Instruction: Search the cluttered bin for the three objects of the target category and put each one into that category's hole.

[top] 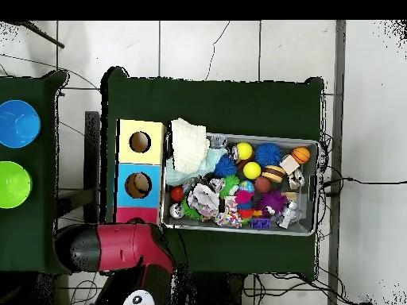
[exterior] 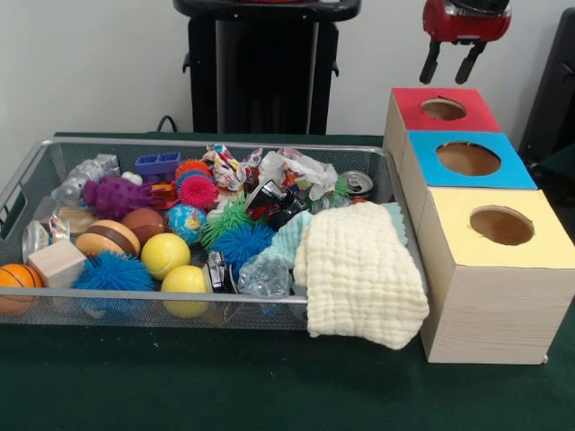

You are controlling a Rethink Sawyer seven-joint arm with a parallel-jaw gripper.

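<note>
right now the gripper (exterior: 454,65) hangs in the upper right of the front view, above the red-topped box (exterior: 444,109), with its 2 dark fingers (exterior: 430,63) spread apart and nothing between them. in the overhead view only the red arm (top: 119,248) shows, at the lower left, covering part of the red box end; the fingers are hidden there.

the cluttered bin (exterior: 225,145) fills the left and centre of the front view, a shallow silver mesh basket on the green table (exterior: 269,386). in the overhead view the bin (top: 306,232) sits at centre right, just beside the row of boxes.

a cream waffle cloth (exterior: 359,274) drapes over the bin's lower right rim, touching the yellow-topped box (exterior: 499,224). the blue-topped box (exterior: 468,160) stands between the red and yellow ones, and each top has 1 round hole.

inside the bin, 2 yellow balls (exterior: 165,255) lie near the lower left, beside a blue spiky ball (exterior: 112,272), a wooden block (exterior: 57,263) and a small basketball (exterior: 16,280) at the left edge. a purple spiky toy (exterior: 115,195) and a can (exterior: 357,185) lie toward the upper rim.

at the left edge of the overhead view sit a blue bowl (top: 17,123) and a green bowl (top: 13,184).
</note>
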